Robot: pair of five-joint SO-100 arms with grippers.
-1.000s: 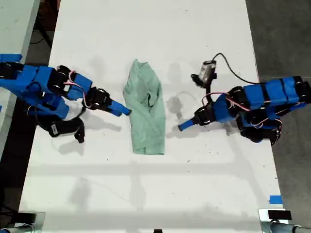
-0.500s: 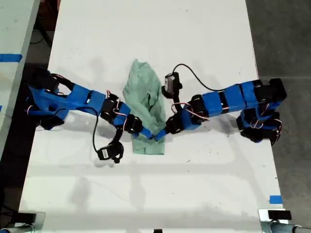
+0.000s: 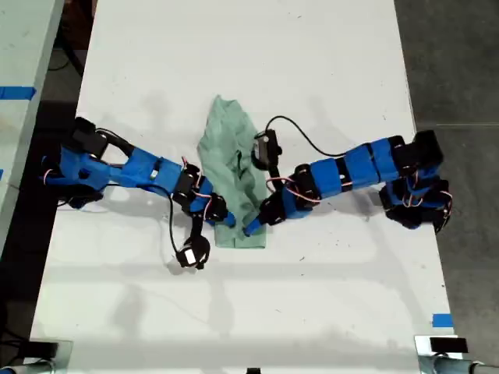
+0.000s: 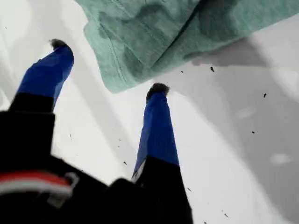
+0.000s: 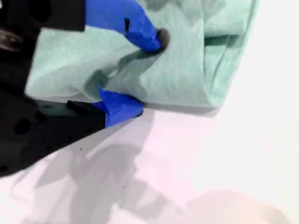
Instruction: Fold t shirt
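The pale mint-green t shirt (image 3: 230, 156) lies as a long wrinkled strip in the middle of the white table (image 3: 234, 54). My first gripper (image 4: 108, 66) is open, its two blue fingers straddling the air just short of a corner of the t shirt (image 4: 154, 32). In the exterior view it (image 3: 222, 218) reaches in from the left to the strip's near end. My second gripper (image 5: 145, 74) comes from the exterior view's right (image 3: 253, 227). It pinches a bunched fold of the t shirt (image 5: 196, 56), one finger on top and one at the edge.
A black cable (image 3: 312, 142) loops over the table beside the second arm. Blue tape (image 3: 442, 319) marks the table's near corner at the exterior view's right. Dark floor (image 3: 456, 62) lies past that side, and another pale surface (image 3: 19, 47) past the left edge.
Both arms stretched from the table's sides in to the t shirt's near end. Over the last half second both grippers slid slightly nearer that end, and the second closed on the cloth.
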